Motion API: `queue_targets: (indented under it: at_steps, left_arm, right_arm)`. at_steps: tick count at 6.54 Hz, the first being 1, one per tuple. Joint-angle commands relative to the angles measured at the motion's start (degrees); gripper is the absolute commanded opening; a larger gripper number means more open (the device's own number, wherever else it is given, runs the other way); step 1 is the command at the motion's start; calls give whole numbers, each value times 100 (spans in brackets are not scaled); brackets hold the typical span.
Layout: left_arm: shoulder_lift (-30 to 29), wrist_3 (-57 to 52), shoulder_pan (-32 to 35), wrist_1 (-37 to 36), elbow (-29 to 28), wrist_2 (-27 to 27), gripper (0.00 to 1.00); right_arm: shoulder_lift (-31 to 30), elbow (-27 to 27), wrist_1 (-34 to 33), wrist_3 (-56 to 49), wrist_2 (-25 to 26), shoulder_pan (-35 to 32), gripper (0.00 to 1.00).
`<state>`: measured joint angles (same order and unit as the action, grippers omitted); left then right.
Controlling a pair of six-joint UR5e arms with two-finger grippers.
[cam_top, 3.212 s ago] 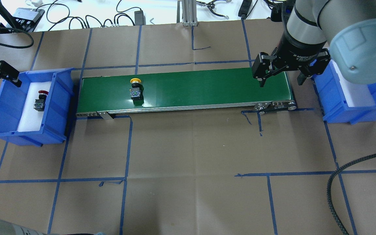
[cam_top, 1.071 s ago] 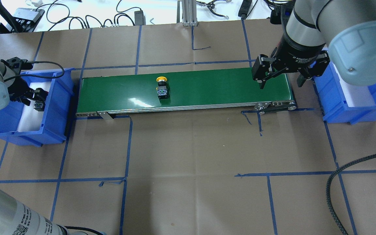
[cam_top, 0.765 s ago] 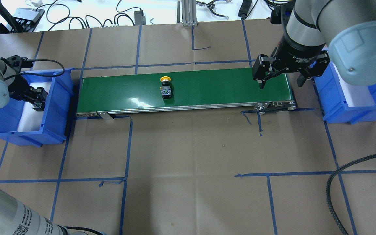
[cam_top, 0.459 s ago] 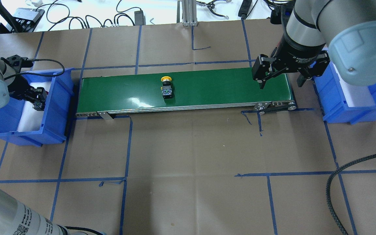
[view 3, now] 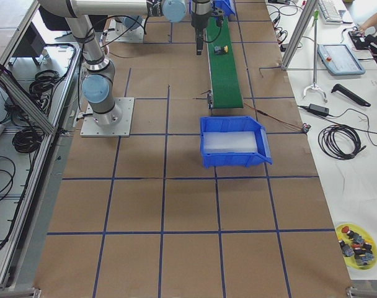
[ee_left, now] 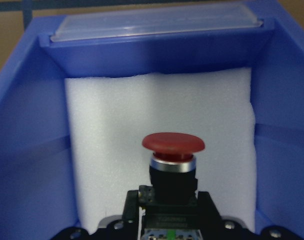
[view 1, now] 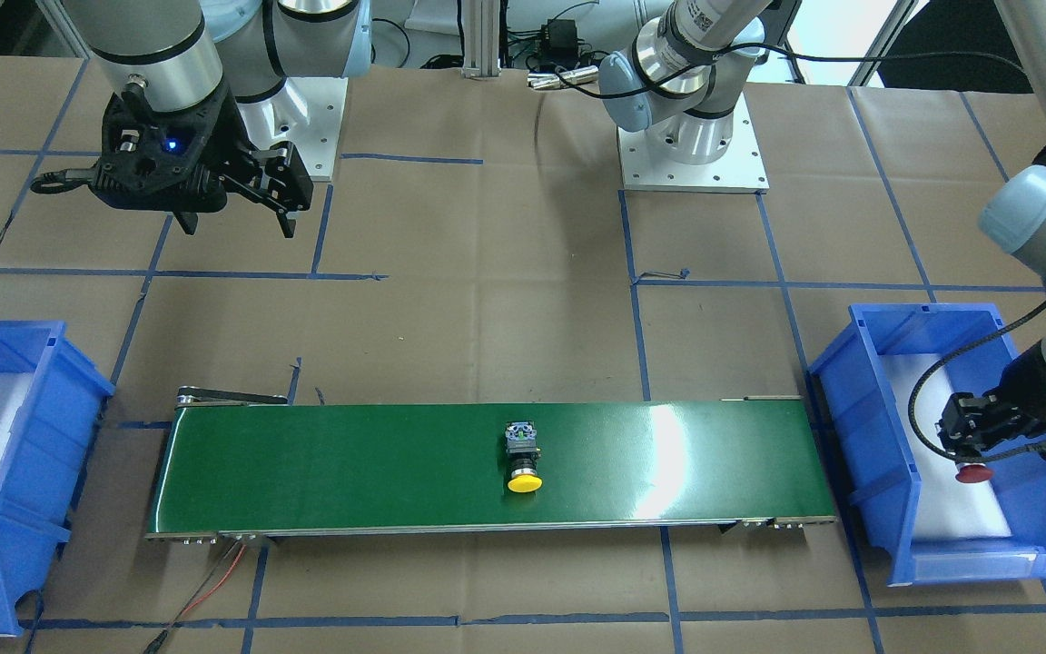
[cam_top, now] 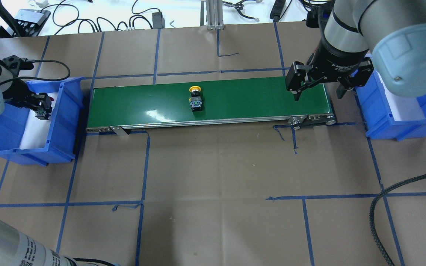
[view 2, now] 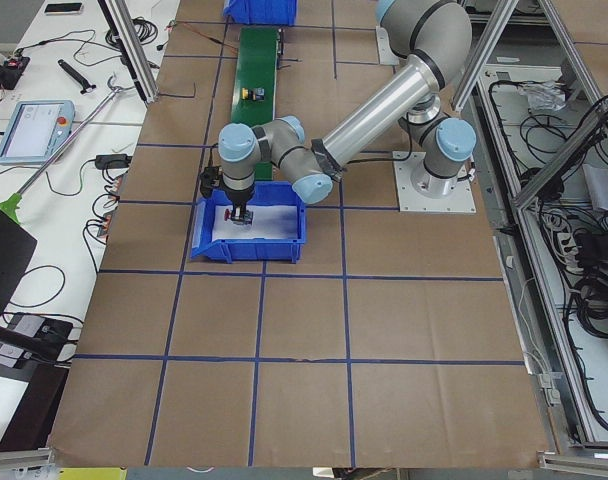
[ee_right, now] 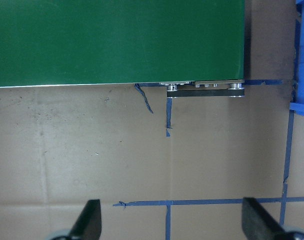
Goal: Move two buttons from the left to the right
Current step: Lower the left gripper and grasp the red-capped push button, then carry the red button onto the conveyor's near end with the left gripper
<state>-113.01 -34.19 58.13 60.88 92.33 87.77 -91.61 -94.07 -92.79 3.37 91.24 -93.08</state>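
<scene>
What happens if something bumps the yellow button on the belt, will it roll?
Probably not far: the yellow button lies on its side on the green belt, and its blocky black body should stop the round cap rolling. It looks small, so likely light.

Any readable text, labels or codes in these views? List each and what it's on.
"2F Adaptive": printed on the right gripper body; the rest of the line is unclear.
QR sticker on the arm link at the overhead view's bottom left: code and print too small to read.
Red button body label: blurred, unreadable.
Nothing else is legible.
</scene>
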Motion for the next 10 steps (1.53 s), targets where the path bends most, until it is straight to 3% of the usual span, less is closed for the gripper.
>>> queue_targets:
  at_steps: [1,3,6,8,10]
  left_arm:
    - [261,18,49,940,-626,20,1]
    - [376,821,765,1233,-891,47,1]
    - [290,2342,2086,1277,-708,73,1]
    - [122,2565,2264,1173,-359,47,1]
    - [95,2558,2265,386,134,56,1]
  right_arm:
    - [-24,3,7,-3,-1,0,100]
    - [-24,3,7,-3,-1,0,100]
    - [3,3,-2,6,-1,0,100]
    - [3,-6,-2,6,-1,0,100]
    - [11,-6,7,6,-1,0,100]
